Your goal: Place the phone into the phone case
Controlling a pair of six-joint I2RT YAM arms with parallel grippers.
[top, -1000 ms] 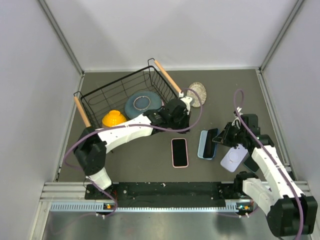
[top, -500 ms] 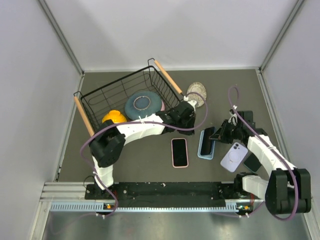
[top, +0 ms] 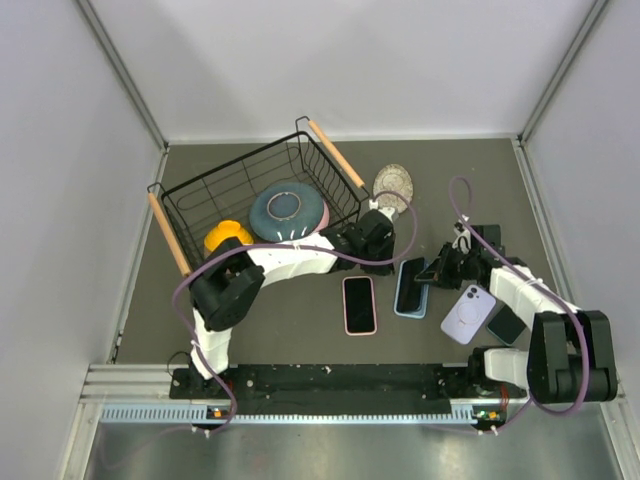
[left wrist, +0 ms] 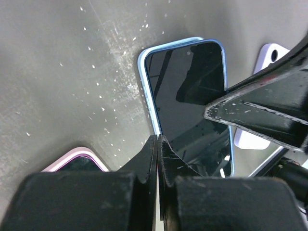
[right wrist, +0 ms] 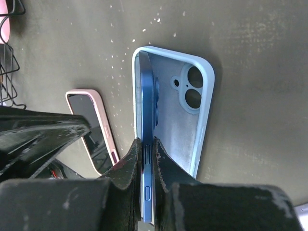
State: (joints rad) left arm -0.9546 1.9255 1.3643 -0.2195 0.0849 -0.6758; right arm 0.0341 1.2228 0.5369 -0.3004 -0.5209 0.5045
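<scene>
From above, my right gripper [top: 434, 272] clamps the dark-blue slab phone [top: 413, 280], tilted on edge in the pale-blue rubbery phone case [top: 404, 311]. Left wrist: my left gripper [left wrist: 158, 144], closed and empty, sits beside the case. Right wrist: I should seat the lower edge first, then lay the phone flat.

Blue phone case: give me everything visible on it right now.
The light blue case lies flat on the dark table, open side up, beside a pink-cased phone. Looks like matte soft plastic: rounded corners, raised rim, camera cutout with two round holes and a small one. The blue phone stands tilted on its long edge along one side wall, not seated, pinched by the right gripper.
</scene>
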